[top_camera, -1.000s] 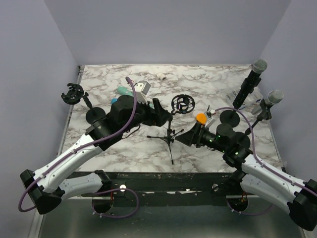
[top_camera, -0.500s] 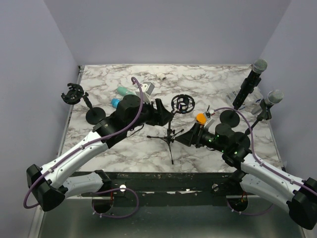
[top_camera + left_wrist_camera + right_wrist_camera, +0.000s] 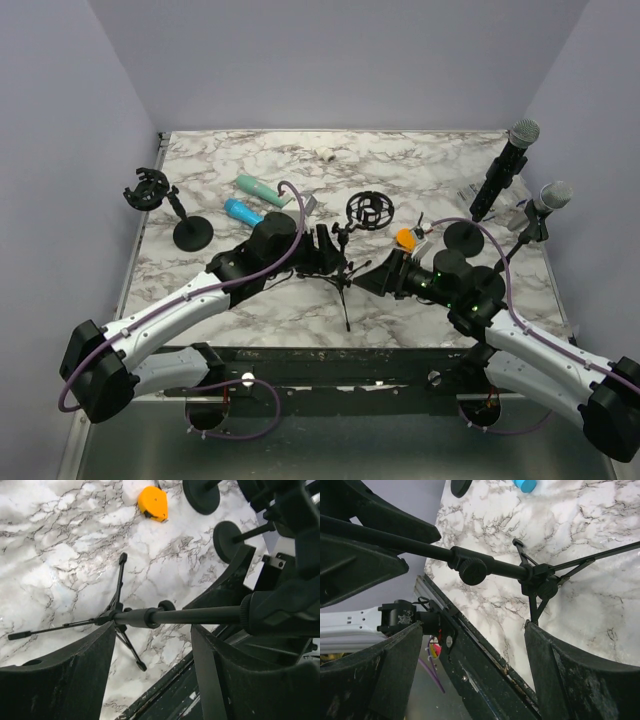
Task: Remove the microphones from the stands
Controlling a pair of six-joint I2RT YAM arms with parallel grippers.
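Observation:
A black tripod stand (image 3: 343, 265) stands at the table's middle, with an empty round shock mount (image 3: 369, 208) on top. Its pole (image 3: 200, 615) runs across the left wrist view, and across the right wrist view (image 3: 500, 570). My left gripper (image 3: 335, 245) is open, its jaws beside the pole (image 3: 154, 635). My right gripper (image 3: 368, 277) is open and empty, low beside the tripod (image 3: 474, 627). Two grey-headed microphones sit in stands at the far right, one (image 3: 505, 165) behind the other (image 3: 545, 203).
A teal microphone (image 3: 257, 189) and a blue one (image 3: 240, 212) lie on the table's left. An empty clip stand (image 3: 150, 190) with a round base (image 3: 192, 232) is at the far left. An orange tape measure (image 3: 406, 238) lies near a round base (image 3: 463, 238).
My left arm has moved right and down, bringing its gripper lower beside the stand's pole and uncovering the teal and blue microphones. The right arm has barely moved.

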